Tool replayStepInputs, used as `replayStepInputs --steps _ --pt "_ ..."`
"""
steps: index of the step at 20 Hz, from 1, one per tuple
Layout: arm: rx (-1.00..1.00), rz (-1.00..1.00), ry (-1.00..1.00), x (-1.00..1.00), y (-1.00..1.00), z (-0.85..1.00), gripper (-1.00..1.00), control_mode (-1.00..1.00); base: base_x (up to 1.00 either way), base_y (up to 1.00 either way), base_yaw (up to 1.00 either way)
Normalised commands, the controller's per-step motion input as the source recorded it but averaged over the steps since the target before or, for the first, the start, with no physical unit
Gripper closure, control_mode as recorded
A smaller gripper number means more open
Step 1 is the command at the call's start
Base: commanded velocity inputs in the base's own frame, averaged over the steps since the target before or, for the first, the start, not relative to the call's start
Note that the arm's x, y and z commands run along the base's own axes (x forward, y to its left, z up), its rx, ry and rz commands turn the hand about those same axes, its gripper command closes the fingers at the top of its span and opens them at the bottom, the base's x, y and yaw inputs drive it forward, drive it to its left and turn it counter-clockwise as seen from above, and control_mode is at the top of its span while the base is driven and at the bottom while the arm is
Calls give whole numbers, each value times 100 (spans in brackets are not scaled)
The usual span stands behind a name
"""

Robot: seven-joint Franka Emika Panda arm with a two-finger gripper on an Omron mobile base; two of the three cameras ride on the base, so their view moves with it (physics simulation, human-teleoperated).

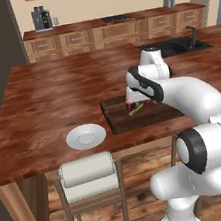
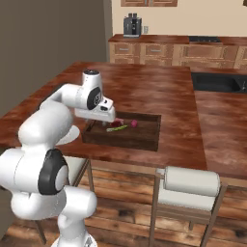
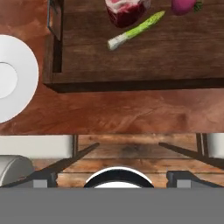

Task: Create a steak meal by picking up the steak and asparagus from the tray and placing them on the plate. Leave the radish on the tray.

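We see the tray [image 3: 131,65] ahead of the gripper [image 3: 112,177], with steak [image 3: 126,11], asparagus [image 3: 135,30] and radish [image 3: 183,5] lying at its far side. The plate [image 3: 19,76] sits left, beside the tray.

Left base view: behind and left of the arm, facing forward and down over the countertop [image 1: 54,96], at medium range. Right base view: behind and right, same heading. Shared by both: tray [image 1: 122,123] [image 2: 144,137], far cabinets, sink. Hand view: straight down from close above the counter edge, onto tray [image 3: 131,61] and plate [image 3: 19,78].
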Motion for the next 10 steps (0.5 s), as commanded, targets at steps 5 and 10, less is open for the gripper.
replayStepInputs --steps 5,10 --pt "0 -6 12 58 -16 -12 -100 -100 0 0 0" --pt "0 -4 6 36 -7 -29 -100 -100 0 0 0"
